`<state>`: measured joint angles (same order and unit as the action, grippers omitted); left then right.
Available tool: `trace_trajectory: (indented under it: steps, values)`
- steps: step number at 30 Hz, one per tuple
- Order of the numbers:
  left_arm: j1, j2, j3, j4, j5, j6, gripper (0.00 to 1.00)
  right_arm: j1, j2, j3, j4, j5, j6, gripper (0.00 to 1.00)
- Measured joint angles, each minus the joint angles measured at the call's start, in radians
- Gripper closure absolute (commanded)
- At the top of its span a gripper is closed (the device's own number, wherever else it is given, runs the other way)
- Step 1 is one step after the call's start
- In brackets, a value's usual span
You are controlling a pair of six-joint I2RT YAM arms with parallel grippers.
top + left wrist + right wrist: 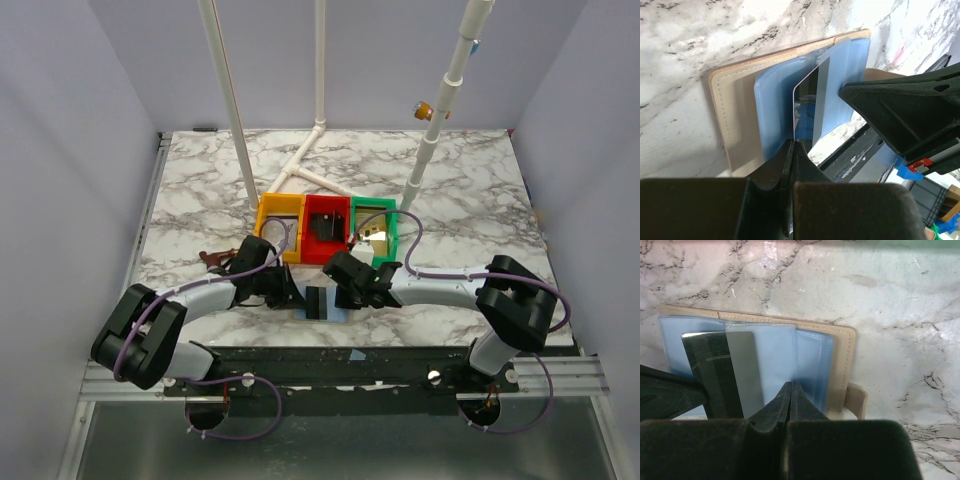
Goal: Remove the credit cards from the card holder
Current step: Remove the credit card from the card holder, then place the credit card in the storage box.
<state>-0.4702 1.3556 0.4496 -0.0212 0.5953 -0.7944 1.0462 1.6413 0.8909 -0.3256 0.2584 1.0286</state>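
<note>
In the top view the holder (330, 313) is seen lying open on the table (200, 200) at lower centre, between the left gripper (297, 297) and the right gripper (340, 297). In the left wrist view the left fingers (782, 165) are clenched on the lower edge of a card (810, 112), which is raised partly out of a blue sleeve (770, 100). In the right wrist view the right fingers (775, 410) are closed on nothing, tips apparently on the sleeve. The card is judged thin, stiff, light and slick, best pinched at its free edge while the soft holder is pinned.
</note>
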Motion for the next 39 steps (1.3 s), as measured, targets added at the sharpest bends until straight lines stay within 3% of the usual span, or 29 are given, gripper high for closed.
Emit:
trace_trajectory:
  steps: [39]
  values:
    - [0.026,-0.236,0.098,-0.276,-0.072,0.103,1.0,0.0,-0.018,-0.004,-0.028,0.015,-0.001,0.99]
